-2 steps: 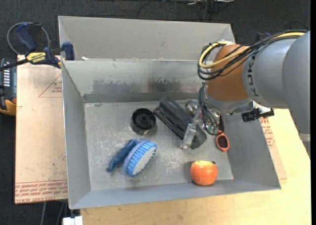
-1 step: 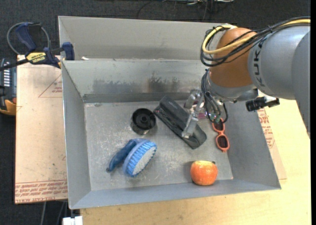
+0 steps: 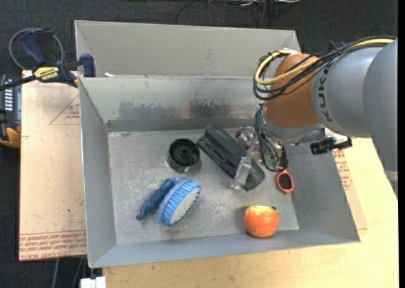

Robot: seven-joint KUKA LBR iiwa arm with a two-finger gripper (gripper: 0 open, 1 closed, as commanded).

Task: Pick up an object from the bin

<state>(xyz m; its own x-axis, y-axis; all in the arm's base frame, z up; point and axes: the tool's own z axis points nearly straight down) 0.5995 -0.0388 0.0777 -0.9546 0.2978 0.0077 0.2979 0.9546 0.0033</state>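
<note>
My gripper [image 3: 245, 169] reaches down into the right half of the bin. It stands at the right end of a long black stapler-like thing [image 3: 219, 146] that lies slanted in the bin's middle. A dark rounded part [image 3: 255, 180] shows just under the gripper. I cannot make out whether anything is held. A small orange-red thing [image 3: 285, 181] lies just right of the gripper on the bin's sloping side. An orange-red apple [image 3: 261, 221] rests in front of it, near the bin's front edge.
A black round cap-like thing [image 3: 184, 154] sits left of the black stapler-like thing. A blue brush with white bristles [image 3: 172, 200] lies at the front left. The arm with its orange cover and cables hangs over the bin's right side.
</note>
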